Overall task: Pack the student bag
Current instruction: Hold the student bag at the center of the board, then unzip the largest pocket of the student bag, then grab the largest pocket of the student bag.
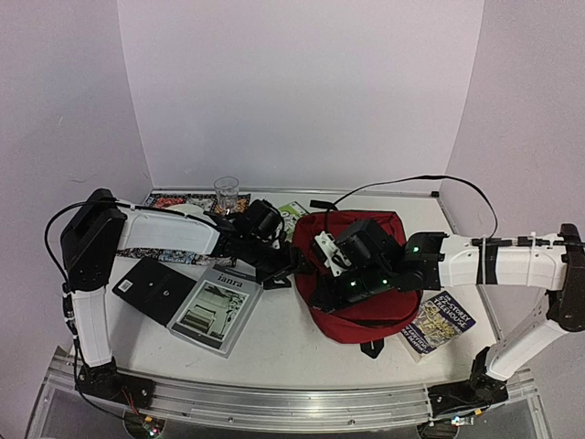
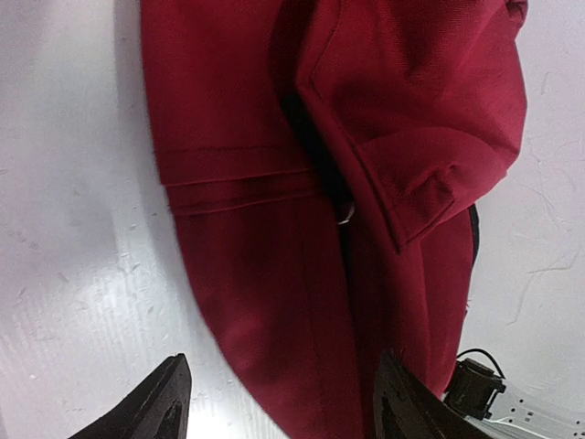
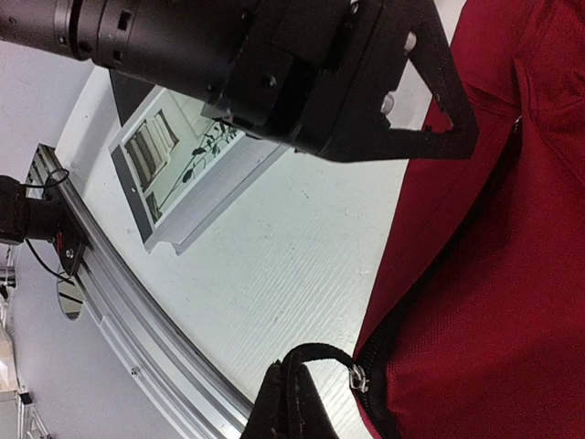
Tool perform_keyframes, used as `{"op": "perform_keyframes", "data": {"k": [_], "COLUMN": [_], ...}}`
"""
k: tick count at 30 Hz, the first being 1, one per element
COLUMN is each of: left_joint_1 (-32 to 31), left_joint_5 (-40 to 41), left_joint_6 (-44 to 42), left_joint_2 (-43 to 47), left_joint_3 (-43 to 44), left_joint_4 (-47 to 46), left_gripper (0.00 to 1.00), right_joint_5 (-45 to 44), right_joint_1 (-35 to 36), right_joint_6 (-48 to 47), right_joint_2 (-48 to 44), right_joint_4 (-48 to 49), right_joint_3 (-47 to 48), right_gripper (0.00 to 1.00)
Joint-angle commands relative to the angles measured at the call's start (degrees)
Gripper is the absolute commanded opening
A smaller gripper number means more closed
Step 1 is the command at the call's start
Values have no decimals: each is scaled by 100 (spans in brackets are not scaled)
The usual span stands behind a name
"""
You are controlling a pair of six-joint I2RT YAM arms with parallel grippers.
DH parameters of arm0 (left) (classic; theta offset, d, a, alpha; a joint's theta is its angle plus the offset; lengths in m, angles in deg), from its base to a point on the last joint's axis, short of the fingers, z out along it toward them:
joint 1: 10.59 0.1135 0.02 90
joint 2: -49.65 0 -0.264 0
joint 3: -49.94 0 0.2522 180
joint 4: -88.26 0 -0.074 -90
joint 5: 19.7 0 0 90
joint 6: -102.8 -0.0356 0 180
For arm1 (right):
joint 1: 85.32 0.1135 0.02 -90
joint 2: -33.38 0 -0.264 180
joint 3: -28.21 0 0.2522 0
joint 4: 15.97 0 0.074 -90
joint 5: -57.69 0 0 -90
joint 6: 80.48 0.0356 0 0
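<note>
The student bag (image 1: 366, 315) is a dark-red backpack lying on the table right of centre. My left gripper (image 1: 285, 271) is at the bag's left edge; in the left wrist view it (image 2: 288, 413) is open, its fingertips (image 2: 169, 402) spread either side of the red fabric (image 2: 274, 274). My right gripper (image 1: 318, 294) is over the bag's near-left side. In the right wrist view it (image 3: 297, 402) is shut on the black zip pull (image 3: 324, 352) at the end of the bag's black zip (image 3: 384, 366). The bag's inside is hidden.
A grey magazine (image 1: 218, 309) and a black notebook (image 1: 155, 289) lie left of the bag. A colourful book (image 1: 441, 327) lies at its right. A glass (image 1: 227, 194), a patterned item (image 1: 174, 201) and a green item (image 1: 294, 212) are at the back. A metal rail (image 1: 292, 402) runs along the near edge.
</note>
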Motion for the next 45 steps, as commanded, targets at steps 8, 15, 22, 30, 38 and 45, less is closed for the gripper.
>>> {"op": "perform_keyframes", "data": {"k": [8,15,22,30,38,45], "left_joint_1": [-262,-256,-81,107,169,155], "left_joint_5": [-359,-213,4,386,364,188], "left_joint_6": [628,492,190,-550,-796,-280], "left_joint_2": [-580,-582,-562,-692,-890,-864], "left_joint_3": [58,160,260,868,1448,1314], "left_joint_4": [-1158,-1317,-1288,-762,-451,-579], "left_gripper": [55,1,0,0,0,0], "right_joint_5": [47,103,-66,-363,-600,-436], "right_joint_1": [33,30,28,27,34,30], "right_joint_6": [18,31,87,423,685,817], "right_joint_2": [-55,-170,-805,-1822,-2443,-1504], "right_joint_4": [27,-44,-569,-1528,-1939,-696], "right_joint_3": [-99,-204,-458,-1078,-1227,-753], "right_gripper": [0,0,0,0,1,26]}}
